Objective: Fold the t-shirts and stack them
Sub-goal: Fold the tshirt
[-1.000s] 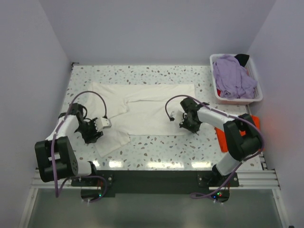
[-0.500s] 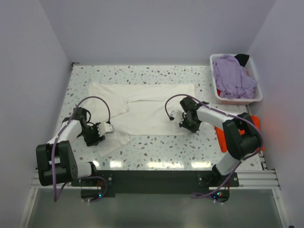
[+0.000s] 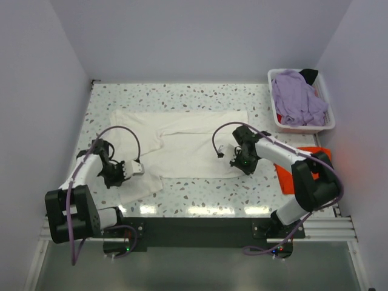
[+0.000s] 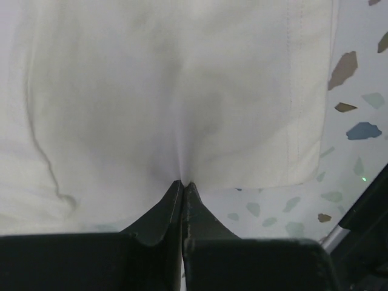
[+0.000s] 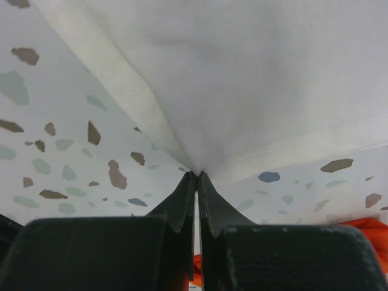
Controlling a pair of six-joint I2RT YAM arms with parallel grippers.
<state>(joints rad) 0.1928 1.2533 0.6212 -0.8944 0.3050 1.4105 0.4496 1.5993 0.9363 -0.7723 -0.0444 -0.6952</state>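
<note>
A large cream-white t-shirt lies spread across the speckled table. My left gripper is shut on its near-left sleeve, and the cloth puckers into the closed tips. At the shirt's near-right corner my right gripper is shut on the hem, with the fabric pulled taut from its tips. An orange-red t-shirt lies at the right, partly under my right arm. The lavender t-shirt is heaped in the basket.
A white plastic basket stands at the back right corner and also holds something dark and something red. Grey walls close in the table on three sides. The arm bases sit on the black rail at the near edge.
My left gripper slid nearer along the sleeve and closed on it. The shirt's left part shifted slightly. My right gripper stayed shut on the hem and moved slightly towards the near edge.
</note>
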